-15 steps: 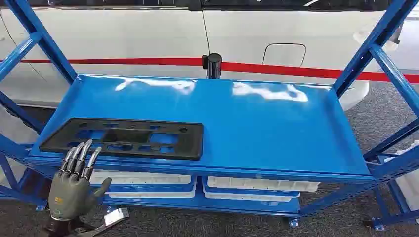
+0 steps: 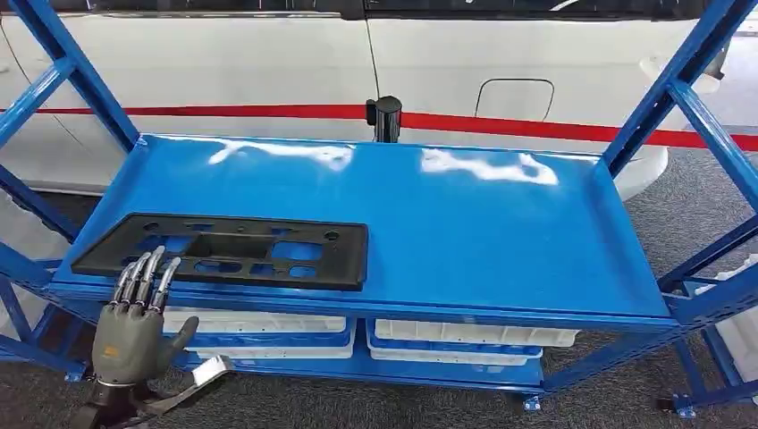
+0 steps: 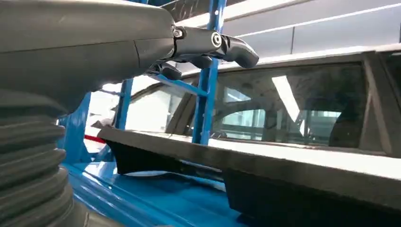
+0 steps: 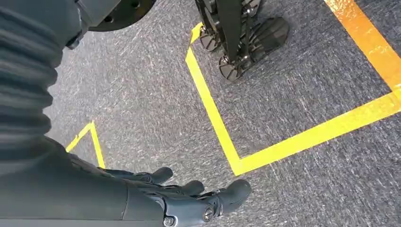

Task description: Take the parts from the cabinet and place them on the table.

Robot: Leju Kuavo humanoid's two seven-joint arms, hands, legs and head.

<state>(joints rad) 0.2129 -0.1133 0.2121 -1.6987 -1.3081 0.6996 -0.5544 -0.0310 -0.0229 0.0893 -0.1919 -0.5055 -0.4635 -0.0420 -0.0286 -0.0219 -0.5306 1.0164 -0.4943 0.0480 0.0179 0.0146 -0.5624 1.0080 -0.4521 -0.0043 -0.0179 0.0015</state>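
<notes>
- The left hand (image 2: 132, 332) is raised in front of the front-left corner of the blue shelf (image 2: 465, 232); its fingers (image 2: 143, 277) are stretched upward and a little apart, the thumb out to the side; it holds nothing; in the head view the fingertips overlap the front edge of the black part, but I cannot tell if they touch it.
- The black part (image 2: 234, 249) is a flat, long panel with several cut-out openings; it lies flat on the shelf surface, close to the front-left corner, with its long side parallel to the front edge; in the left wrist view its dark edge (image 3: 265, 163) runs across just beyond the hand (image 3: 198, 47).
- Under the shelf, on a lower level, there are white trays (image 2: 465, 340) side by side.
- Behind the back edge of the shelf stands a black post (image 2: 386, 116), about at the middle; behind it is a white car (image 2: 447, 63), with a red barrier belt in front of it.
- The right hand (image 4: 189, 201) hangs down over the grey carpet (image 4: 307, 71), which has yellow tape lines (image 4: 222, 132); its fingers are loosely curved and it holds nothing.
</notes>
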